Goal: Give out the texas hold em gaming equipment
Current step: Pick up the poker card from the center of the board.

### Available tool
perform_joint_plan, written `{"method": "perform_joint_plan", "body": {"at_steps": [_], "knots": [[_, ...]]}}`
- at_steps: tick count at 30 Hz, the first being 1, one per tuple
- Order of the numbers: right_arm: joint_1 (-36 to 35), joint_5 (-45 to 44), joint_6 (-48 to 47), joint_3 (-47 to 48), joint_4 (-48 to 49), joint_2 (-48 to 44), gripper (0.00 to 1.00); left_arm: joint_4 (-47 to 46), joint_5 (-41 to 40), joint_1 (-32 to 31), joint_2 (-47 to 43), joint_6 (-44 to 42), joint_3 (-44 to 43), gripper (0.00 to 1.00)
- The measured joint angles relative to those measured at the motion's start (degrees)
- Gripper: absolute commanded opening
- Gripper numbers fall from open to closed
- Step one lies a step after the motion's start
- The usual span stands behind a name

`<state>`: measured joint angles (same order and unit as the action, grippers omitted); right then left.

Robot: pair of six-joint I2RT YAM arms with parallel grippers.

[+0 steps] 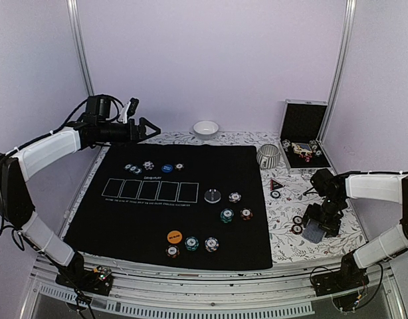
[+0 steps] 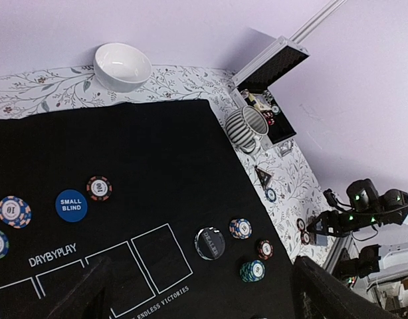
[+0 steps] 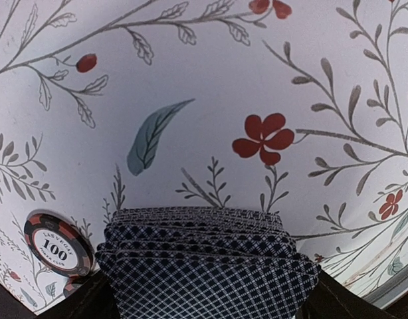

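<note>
Snugly, playing cards [image 3: 205, 256] fill the right tool [image 3: 210, 298].

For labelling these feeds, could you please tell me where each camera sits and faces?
Top external: above, behind the robot, looking down on black mat; left arm, right arm show.
Left wrist: raised, facing the mug; own fingers show.
Right wrist: low over floral cloth, card deck between its fingers.
Top and left wrist share the mug.
</note>
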<state>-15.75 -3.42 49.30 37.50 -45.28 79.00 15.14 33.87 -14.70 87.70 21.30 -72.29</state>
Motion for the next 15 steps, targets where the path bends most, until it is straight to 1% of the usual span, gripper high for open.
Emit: {"method": "perform_joint_plan", "body": {"at_steps": [1,3,6,13,15], "knots": [[0.00,0.04,0.02,-0.09,-0.02,-0.13,0.83,-0.04,0.17,0.13,0.00,0.09,0.07,0.97],[-0.07,0.17,0.04,-0.33,-0.04,-0.44,0.78,-0.22,0.44,0.33,0.00,0.28,0.09,0.98],[-0.57,0.50,-0.09,-0.76,-0.13,-0.90,0.65,-0.83,1.11,0.68,0.00,0.83,0.09,0.98],[-1.01,3.08,0.15,-2.01,1.09,-3.43,0.52,-1.16,1.75,0.87,0.00,1.27,0.11,0.98],[-1.07,3.69,0.04,-2.10,1.40,-3.65,0.51,-1.16,1.79,0.90,0.00,1.31,0.11,0.98]]}}
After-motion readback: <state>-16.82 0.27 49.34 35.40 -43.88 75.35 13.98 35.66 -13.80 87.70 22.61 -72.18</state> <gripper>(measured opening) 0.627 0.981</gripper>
